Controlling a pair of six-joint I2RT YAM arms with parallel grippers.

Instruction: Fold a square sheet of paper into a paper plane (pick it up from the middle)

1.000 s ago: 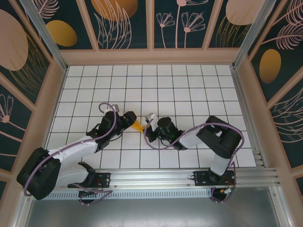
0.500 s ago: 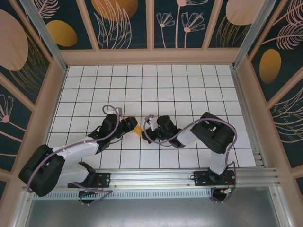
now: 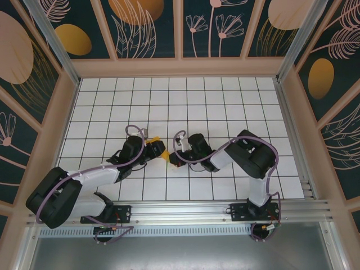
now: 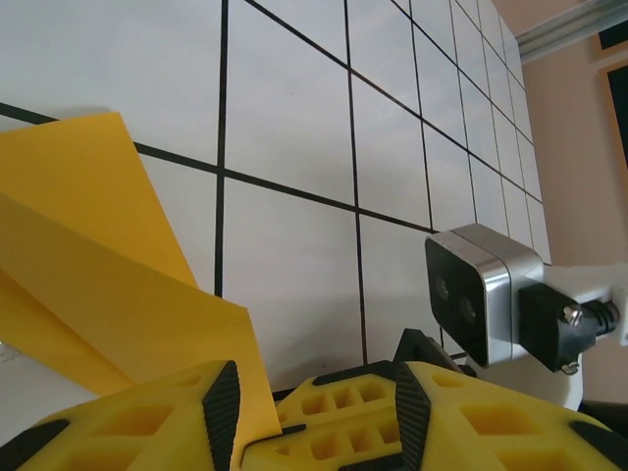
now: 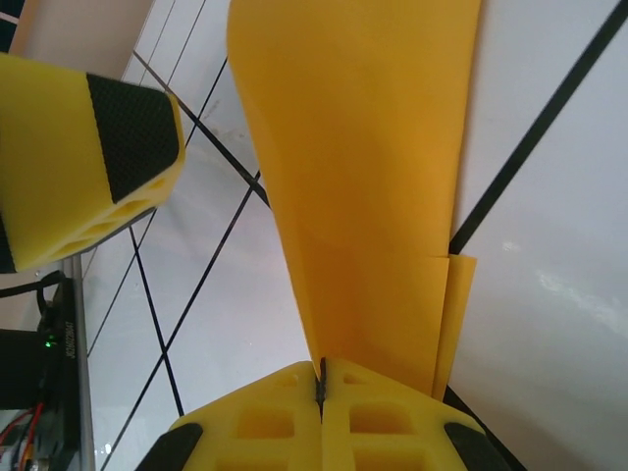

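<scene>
The square sheet of paper [image 3: 162, 153] is orange-yellow, folded into layers, and held up off the white grid table between the two grippers. My right gripper [image 5: 321, 378] is shut on its lower edge, and the folded paper [image 5: 363, 196] rises away from the jaws. My left gripper [image 3: 156, 151] faces it from the left. Its jaws stand apart around the paper's edge [image 4: 98, 265] and the right gripper's yellow fingertips [image 4: 343, 402]. One left finger [image 5: 108, 167] hangs a short gap away from the paper. The right gripper [image 3: 170, 157] sits just right of the sheet.
The white grid table [image 3: 225, 101] runs back to patterned wall panels [image 3: 180, 28]. The right arm's silver wrist camera [image 4: 481, 294] sits close to my left fingers. An aluminium rail [image 3: 185, 211] crosses the near edge by the arm bases.
My left gripper has moved right, closer to the right gripper, and its jaws have narrowed. The right gripper has turned, still holding the paper. Less paper shows between them.
</scene>
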